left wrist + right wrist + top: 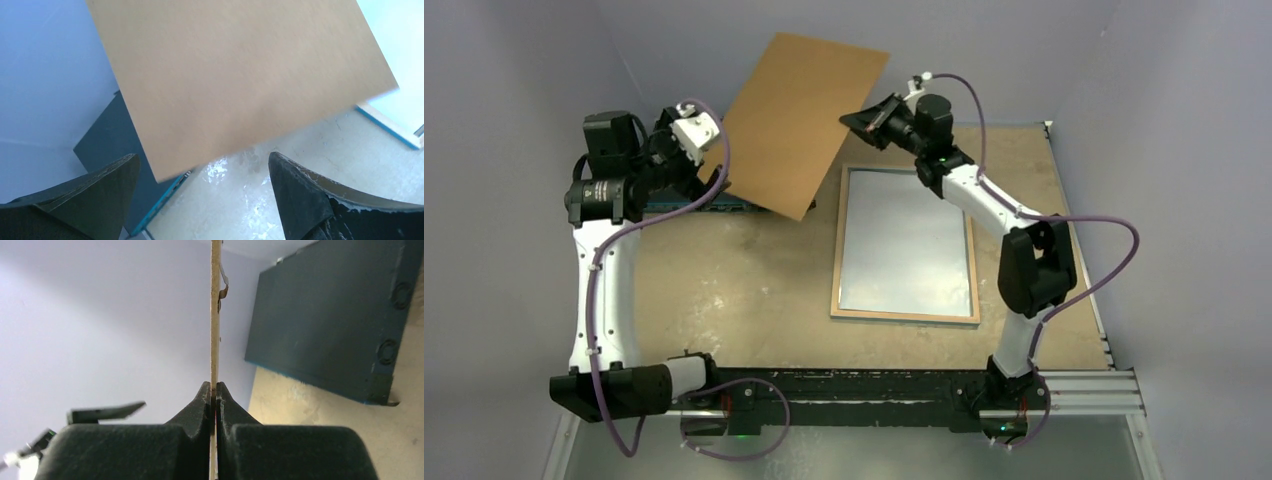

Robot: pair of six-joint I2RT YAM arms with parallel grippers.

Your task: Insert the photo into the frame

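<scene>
Frame [904, 245] is lying flat on the table [724, 290], right of centre, wood rim up. Further back, your left gripper [202, 156] is hanging with jaws spread wide, near the brown board's [799, 120] lower corner. Your right gripper [214, 387] is pinching the board's edge, holding it tilted over the dark box [325, 320].

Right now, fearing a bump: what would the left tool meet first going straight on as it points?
Likely the brown board, tilted ahead of the open left tool and pinched by the right tool; depth unclear.
</scene>
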